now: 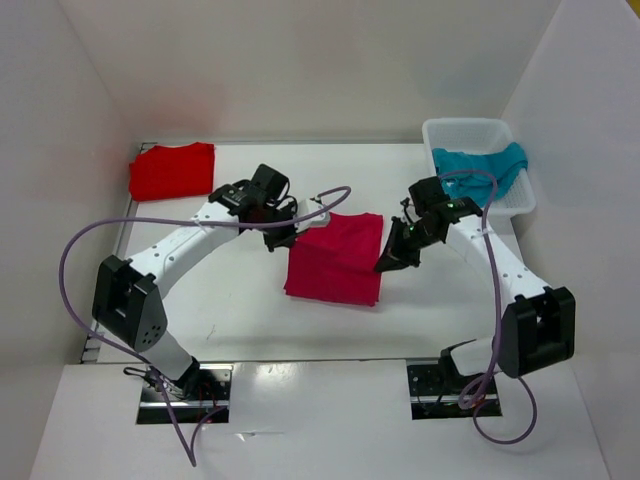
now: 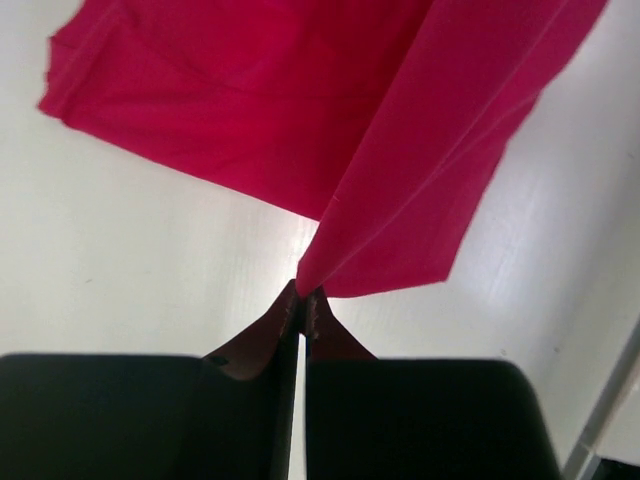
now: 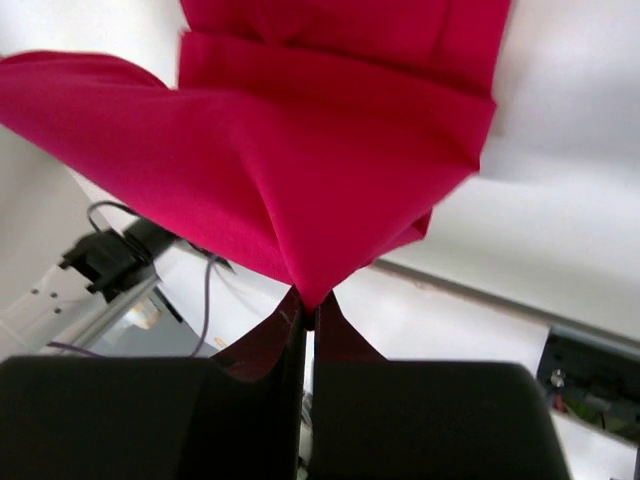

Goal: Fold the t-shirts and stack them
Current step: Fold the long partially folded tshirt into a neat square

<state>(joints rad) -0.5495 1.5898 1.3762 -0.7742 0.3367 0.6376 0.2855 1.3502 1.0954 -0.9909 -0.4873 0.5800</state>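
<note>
Table [image 1: 230, 320]: you have a white surface with pale walls on three sides. Both arm bases sit at its near edge.

Crimson-pink shirt [image 1: 335, 262]: you will find it at the middle of the table between the two arms, gathered into a rough rectangle with several layers showing. Its left and right edges are drawn up off the surface towards the grippers.

Basket [image 1: 465, 128]: the white plastic basket stands in the far right corner, beyond the right arm.

Red shirt [image 1: 172, 170]: it lies folded flat in the far left corner, well apart from the crimson-pink shirt.

Teal-blue shirt [image 1: 480, 163]: it sits bunched inside the basket, with its right end up against the basket's right rim.

Left gripper [image 1: 283, 238]: your left wrist view shows the jaws closed tight on a corner of the crimson-pink shirt, the cloth fanning away from the fingertips. From above, this grip is at the shirt's far left corner.

Right gripper [image 1: 388, 262]: your right wrist view shows the jaws pinched together on a folded point of the same shirt, the fabric tenting up from them. From above, this grip is on the shirt's right edge.

Purple cable [image 1: 75, 240]: one loops wide beside the left arm. A second loop hangs by the right arm's base.
</note>
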